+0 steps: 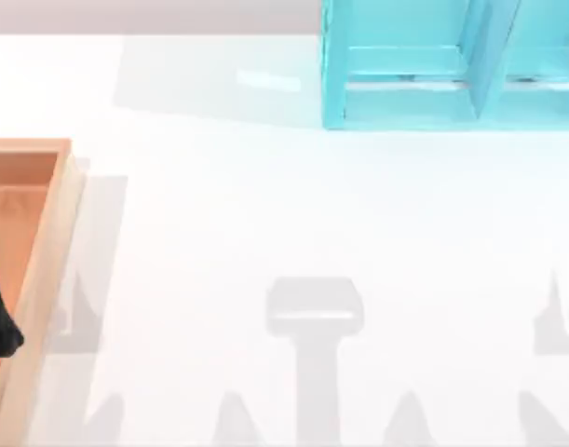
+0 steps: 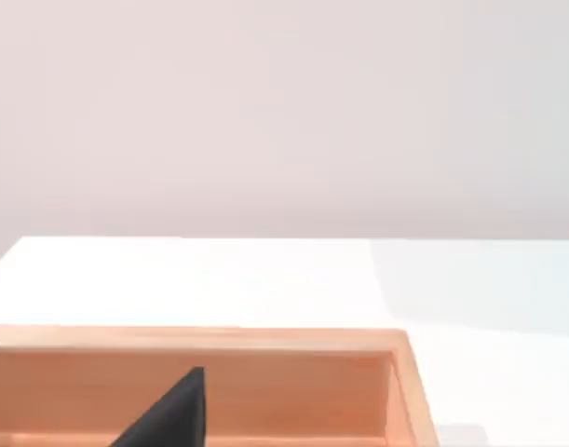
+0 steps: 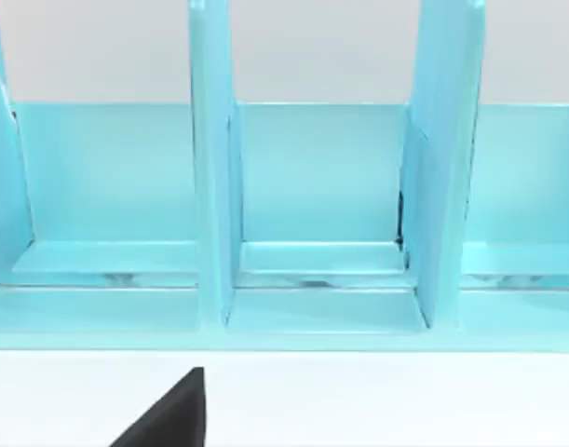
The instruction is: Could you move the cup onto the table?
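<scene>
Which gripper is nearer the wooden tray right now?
Left. The left gripper is over the wooden tray at the table's left side. The right gripper is over the white table, facing the turquoise shelf unit at the far right.

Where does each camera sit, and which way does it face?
Top view: above, facing down on the table, tray, shelf unit; dark arm part at the left edge.
Left wrist view: on the left arm, facing the tray; dark hand part.
Right wrist view: on the right arm, facing the shelf unit.
Shared: top and left wrist show the tray.
</scene>
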Robot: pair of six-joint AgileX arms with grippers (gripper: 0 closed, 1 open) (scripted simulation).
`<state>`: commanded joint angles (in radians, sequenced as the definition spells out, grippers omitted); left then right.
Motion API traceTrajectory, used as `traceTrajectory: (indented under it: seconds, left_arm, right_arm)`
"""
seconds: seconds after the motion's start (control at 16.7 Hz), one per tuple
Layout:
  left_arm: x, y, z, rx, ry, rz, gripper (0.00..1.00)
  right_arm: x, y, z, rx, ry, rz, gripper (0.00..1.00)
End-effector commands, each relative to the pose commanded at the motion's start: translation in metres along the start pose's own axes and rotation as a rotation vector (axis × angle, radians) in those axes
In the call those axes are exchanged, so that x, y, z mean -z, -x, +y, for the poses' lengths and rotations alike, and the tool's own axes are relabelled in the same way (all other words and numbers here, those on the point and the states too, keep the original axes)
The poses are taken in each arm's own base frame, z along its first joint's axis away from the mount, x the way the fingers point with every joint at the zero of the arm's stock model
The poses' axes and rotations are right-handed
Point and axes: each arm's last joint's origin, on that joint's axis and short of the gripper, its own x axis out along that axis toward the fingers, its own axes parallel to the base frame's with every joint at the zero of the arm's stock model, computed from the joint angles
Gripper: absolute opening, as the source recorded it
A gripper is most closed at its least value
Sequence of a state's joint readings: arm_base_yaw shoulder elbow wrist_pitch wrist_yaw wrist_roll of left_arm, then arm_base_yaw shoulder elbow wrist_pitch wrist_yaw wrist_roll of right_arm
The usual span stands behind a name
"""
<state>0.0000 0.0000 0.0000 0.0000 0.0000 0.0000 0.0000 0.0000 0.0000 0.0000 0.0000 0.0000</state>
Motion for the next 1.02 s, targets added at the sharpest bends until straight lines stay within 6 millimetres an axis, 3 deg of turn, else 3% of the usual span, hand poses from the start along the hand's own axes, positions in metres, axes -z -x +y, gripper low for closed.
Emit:
traceTrajectory:
  seconds: [0.24, 0.42, 0.66, 1.02]
  left_arm:
    - [-0.006, 0.0, 0.001, -0.013, -0.014, 0.034, 1.0]
    - [-0.025, -0.002, 0.006, -0.047, -0.049, 0.165, 1.0]
    - [-0.056, -0.018, 0.015, -0.082, -0.088, 0.497, 1.0]
    - [-0.085, -0.068, 0.038, -0.07, -0.081, 1.094, 1.0]
  right_arm:
    - [0.0, 0.0, 0.0, 0.0, 0.0, 0.0, 1.0]
    - [0.0, 0.0, 0.0, 0.0, 0.0, 0.0, 1.0]
    - [0.0, 0.0, 0.0, 0.0, 0.0, 0.0, 1.0]
    - [0.0, 0.0, 0.0, 0.0, 0.0, 0.0, 1.0]
